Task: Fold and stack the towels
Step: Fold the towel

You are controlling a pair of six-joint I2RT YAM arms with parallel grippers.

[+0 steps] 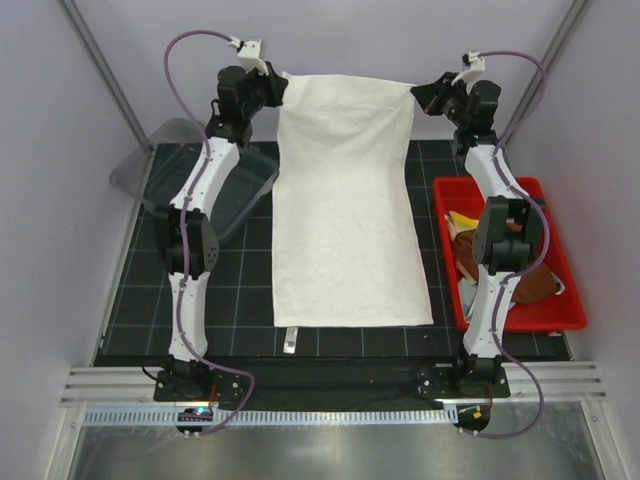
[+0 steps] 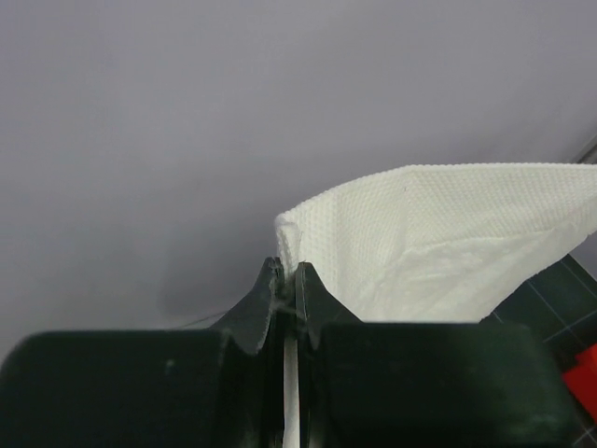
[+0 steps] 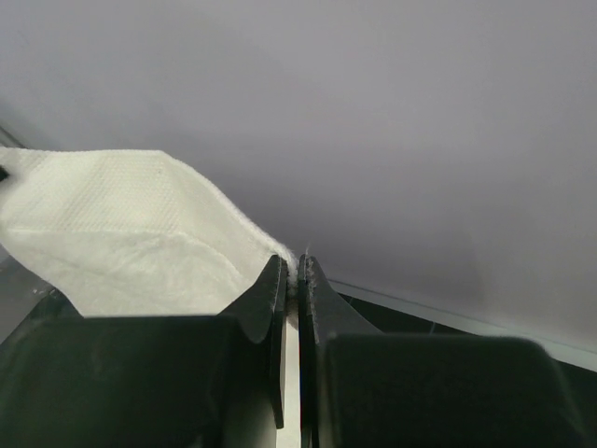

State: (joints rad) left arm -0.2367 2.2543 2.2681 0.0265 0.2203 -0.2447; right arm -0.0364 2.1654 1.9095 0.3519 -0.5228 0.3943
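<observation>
Cream towel (image 1: 345, 210), far corners clamped in left pincer (image 1: 283, 83) and right pincer (image 1: 416, 90). First fold seems under way; next, both corners must come evenly nearward.

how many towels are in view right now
4. The cream-white towel hangs stretched between the left gripper and right gripper. The yellow towel, rust-brown towel and light-blue towel lie in the red bin, partly behind the right arm; more may be hidden there.
</observation>
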